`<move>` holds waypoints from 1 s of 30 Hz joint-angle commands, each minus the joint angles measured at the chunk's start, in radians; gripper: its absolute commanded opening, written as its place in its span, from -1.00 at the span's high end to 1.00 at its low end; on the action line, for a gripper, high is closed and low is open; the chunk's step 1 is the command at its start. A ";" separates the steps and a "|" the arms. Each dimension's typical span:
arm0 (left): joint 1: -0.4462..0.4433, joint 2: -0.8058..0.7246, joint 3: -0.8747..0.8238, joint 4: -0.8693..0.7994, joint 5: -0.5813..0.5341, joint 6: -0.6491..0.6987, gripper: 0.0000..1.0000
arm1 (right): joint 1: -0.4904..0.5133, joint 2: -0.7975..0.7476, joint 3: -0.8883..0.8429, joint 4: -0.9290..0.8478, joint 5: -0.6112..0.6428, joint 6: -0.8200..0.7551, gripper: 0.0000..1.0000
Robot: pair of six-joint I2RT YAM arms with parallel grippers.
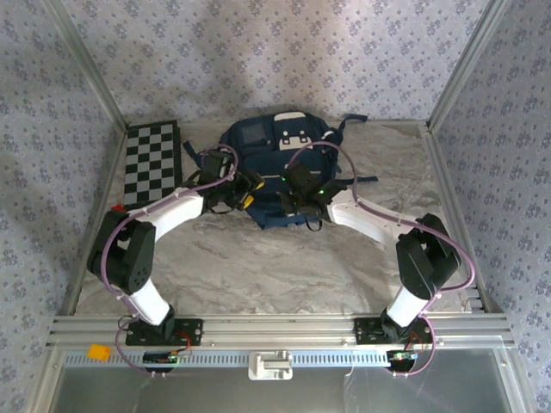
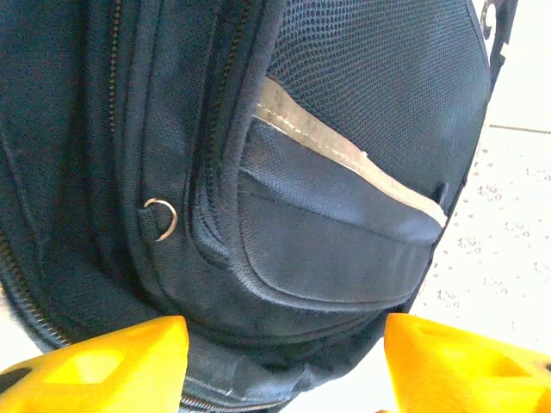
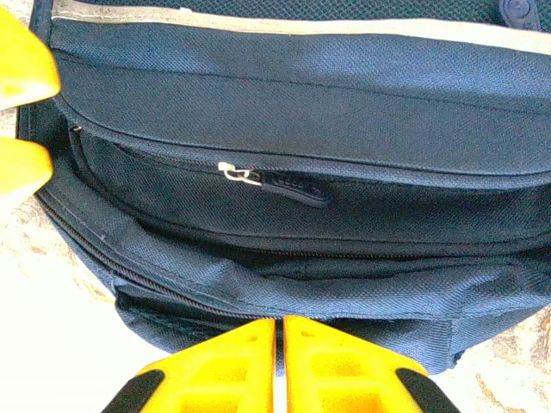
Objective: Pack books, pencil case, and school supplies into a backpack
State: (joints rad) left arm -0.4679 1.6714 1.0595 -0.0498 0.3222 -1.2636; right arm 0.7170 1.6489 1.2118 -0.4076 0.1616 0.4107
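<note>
- The backpack (image 1: 267, 159) lies flat on the table (image 1: 258, 267), straight ahead of both grippers, with its near edge under their fingertips.
- Left gripper (image 2: 284, 361): released, fingers spread wide and nothing clamped. The bag's side panel, a zip line and a small metal ring (image 2: 161, 215) sit just beyond the gap. That spread probably suits straddling a seam or a fold of fabric.
- Right gripper (image 3: 280, 331): fingers nearly pinched together with only a slit between them, and nothing visibly caught. The front pocket's zip pull (image 3: 237, 174) lies ahead of its tips, apart from them.
- The left gripper's fingers (image 3: 21, 73) sit at the bag's corner, likely so that one arm can steady the bag while the other works a zip.
- The chequered board (image 1: 151, 163) lies well off to the outer side of the left gripper.
</note>
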 commanded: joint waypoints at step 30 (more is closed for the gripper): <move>0.032 -0.015 0.206 -0.111 -0.058 -0.143 1.00 | -0.052 0.040 0.023 0.122 -0.134 -0.161 -0.14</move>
State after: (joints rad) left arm -0.4446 1.7218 1.2407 -0.1707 0.2287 -1.3899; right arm 0.6651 1.6615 1.1790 -0.3161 0.0536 0.2901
